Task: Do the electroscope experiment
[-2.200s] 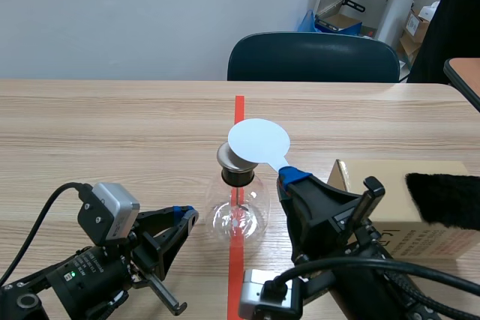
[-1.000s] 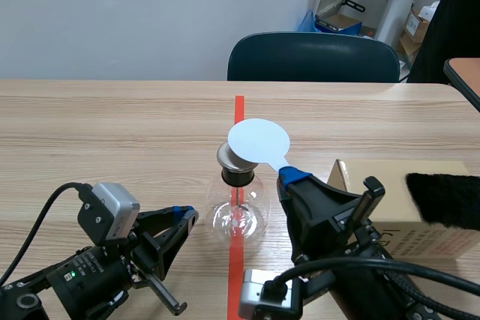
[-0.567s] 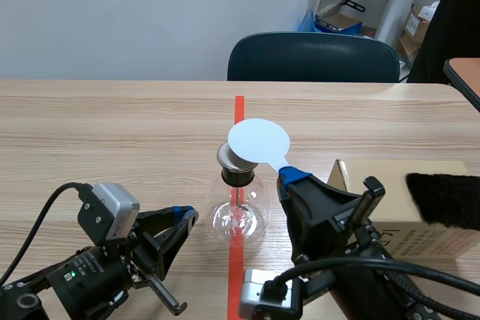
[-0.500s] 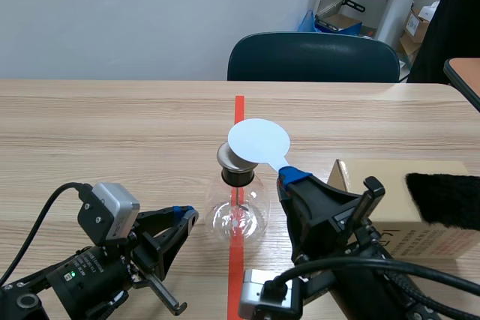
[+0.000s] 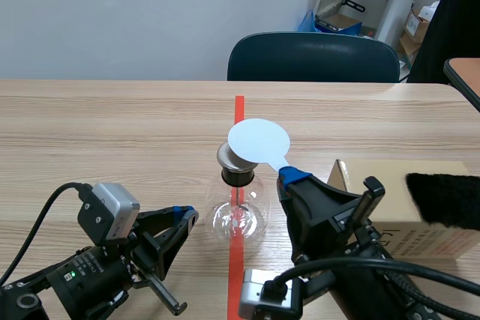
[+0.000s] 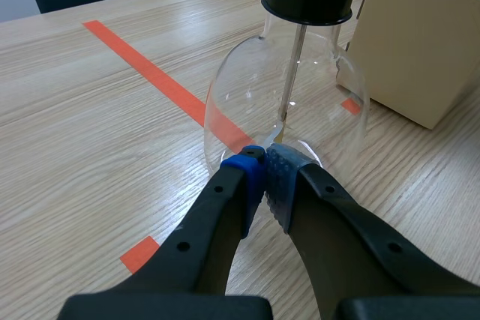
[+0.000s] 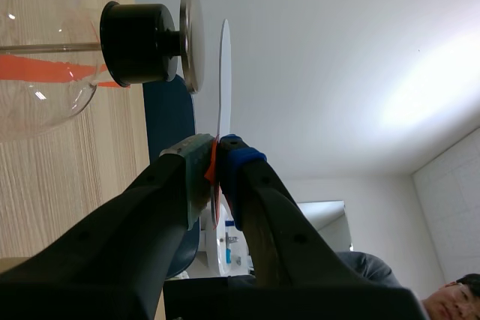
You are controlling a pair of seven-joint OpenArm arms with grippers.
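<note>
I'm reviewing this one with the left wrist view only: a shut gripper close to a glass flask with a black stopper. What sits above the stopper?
Observer: In the scene view, a round metal plate caps the stopper.
Operator: Is the right arm involved?
Observer: Yes. The right gripper is shut on the stem of a white disc, which it holds close to that plate.
Operator: Are they touching?
Observer: No. The right wrist view shows a narrow gap between disc and plate.
</note>
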